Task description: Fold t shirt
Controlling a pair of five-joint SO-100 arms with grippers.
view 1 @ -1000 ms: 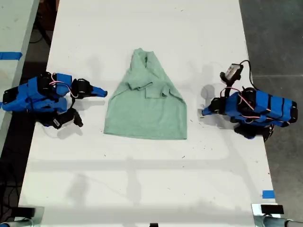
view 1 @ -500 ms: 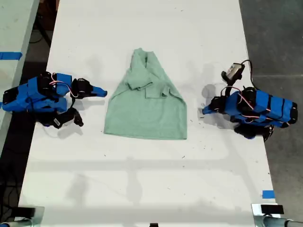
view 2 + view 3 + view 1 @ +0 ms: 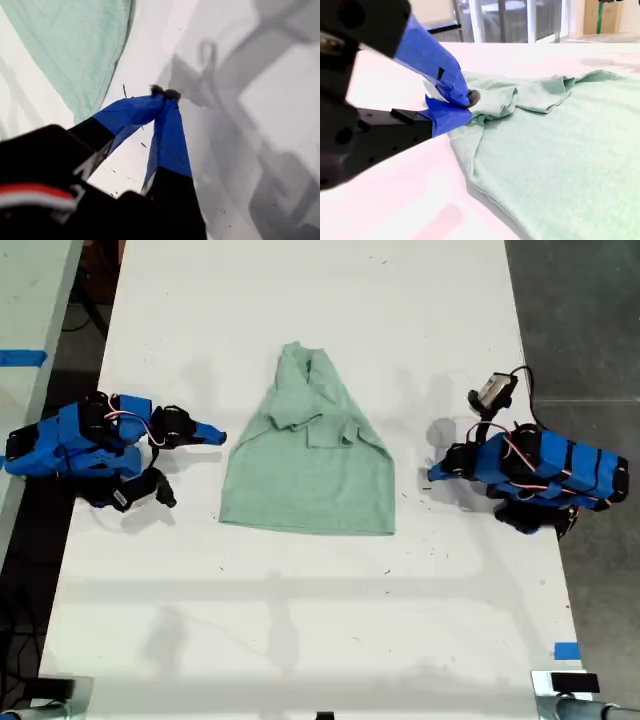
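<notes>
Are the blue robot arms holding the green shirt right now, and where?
No. My first tool and my second tool are both shut on nothing, beside the t shirt lying on the table.

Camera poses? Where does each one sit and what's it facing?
Exterior view: overhead, looking down on the table, t shirt and both arms.
First wrist view: on my first gripper, facing the table and a t shirt corner.
Second wrist view: low on my second gripper, facing along the t shirt.
All three share the t shirt.
</notes>
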